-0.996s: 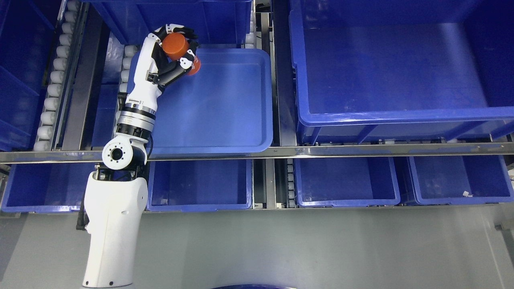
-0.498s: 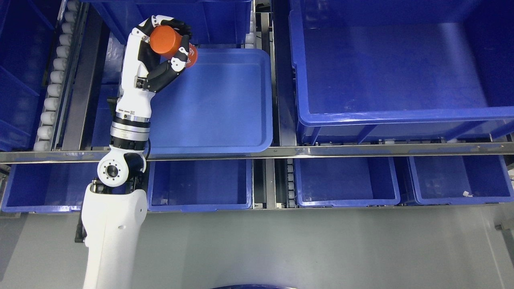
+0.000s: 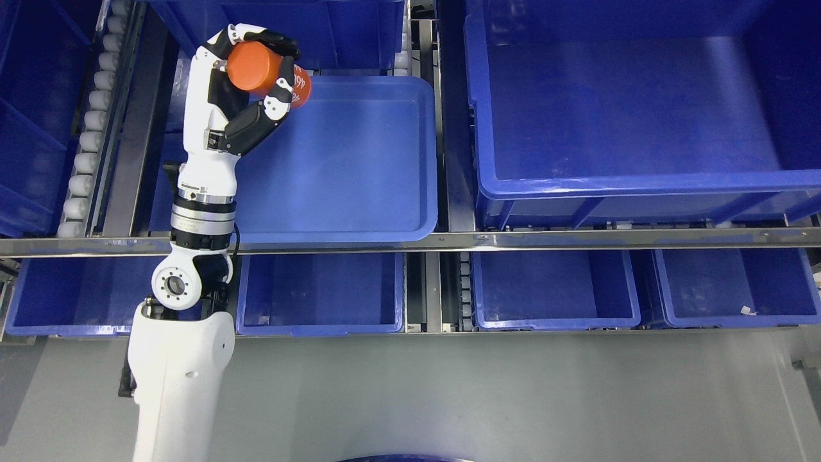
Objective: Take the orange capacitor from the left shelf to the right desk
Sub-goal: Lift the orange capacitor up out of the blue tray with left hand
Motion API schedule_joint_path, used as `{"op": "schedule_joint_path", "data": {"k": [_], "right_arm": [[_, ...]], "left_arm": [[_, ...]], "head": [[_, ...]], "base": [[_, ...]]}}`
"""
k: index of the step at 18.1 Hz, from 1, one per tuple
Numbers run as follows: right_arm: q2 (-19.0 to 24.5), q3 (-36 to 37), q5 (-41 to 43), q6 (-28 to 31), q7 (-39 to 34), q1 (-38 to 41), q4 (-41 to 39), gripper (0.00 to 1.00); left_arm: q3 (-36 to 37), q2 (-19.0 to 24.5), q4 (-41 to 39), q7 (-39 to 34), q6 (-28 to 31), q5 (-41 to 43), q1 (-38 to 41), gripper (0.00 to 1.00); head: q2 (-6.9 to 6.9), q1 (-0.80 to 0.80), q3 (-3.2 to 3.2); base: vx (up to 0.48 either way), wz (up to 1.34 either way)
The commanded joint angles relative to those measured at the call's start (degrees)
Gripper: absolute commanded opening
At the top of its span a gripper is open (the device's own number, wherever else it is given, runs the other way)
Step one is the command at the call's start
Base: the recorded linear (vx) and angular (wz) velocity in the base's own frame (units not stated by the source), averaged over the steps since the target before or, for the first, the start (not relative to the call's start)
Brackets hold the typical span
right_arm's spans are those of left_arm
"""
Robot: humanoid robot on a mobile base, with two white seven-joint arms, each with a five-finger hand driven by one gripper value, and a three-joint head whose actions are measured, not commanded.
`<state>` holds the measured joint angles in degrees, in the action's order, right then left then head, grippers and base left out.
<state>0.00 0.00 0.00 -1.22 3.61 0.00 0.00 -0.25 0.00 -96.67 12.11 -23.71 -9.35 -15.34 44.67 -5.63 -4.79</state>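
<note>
Glossy, seemingly plastic blue tray

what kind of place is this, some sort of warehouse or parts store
Most likely a parts storage or picking area in a factory or warehouse. Blue plastic bins sit in rows on a metal rack with roller tracks, and the left hand holds an orange capacitor above a shallow blue tray.

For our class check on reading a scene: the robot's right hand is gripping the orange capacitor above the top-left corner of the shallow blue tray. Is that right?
One thing is wrong: it is the left hand, not the right, since its arm enters from the picture's lower left. The head view shows it gripping the orange capacitor above the top-left corner of the shallow blue tray.
</note>
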Motion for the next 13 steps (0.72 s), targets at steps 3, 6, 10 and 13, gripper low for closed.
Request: {"op": "schedule_joint_path", "data": {"k": [3, 6, 10, 13], "right_arm": [[-1.0, 1.0, -0.2, 0.0, 0.0, 0.2, -1.0, 1.0], [-1.0, 1.0, -0.2, 0.0, 0.0, 0.2, -1.0, 1.0], [-1.0, 1.0, -0.2, 0.0, 0.0, 0.2, -1.0, 1.0], [-1.0, 1.0, -0.2, 0.0, 0.0, 0.2, -1.0, 1.0]], "left_arm": [[0.0, 1.0, -1.9, -0.2, 0.0, -0.4, 0.0, 0.01], [0.0, 1.0, -1.8, -0.2, 0.0, -0.5, 0.2, 0.01], [0.0, 1.0, -1.9, -0.2, -0.1, -0.5, 0.2, 0.01], [0.0, 1.0, -1.8, -0.2, -2.1, -0.6, 0.4, 0.02]], "head": [[0.0, 0.0, 0.0], [0.0, 0.0, 0.0], [0.0, 0.0, 0.0], [0.0, 0.0, 0.0]], "base": [[-0.045, 0.01], [-0.065, 0.01], [-0.13, 0.04], [-0.189, 0.02]]}}
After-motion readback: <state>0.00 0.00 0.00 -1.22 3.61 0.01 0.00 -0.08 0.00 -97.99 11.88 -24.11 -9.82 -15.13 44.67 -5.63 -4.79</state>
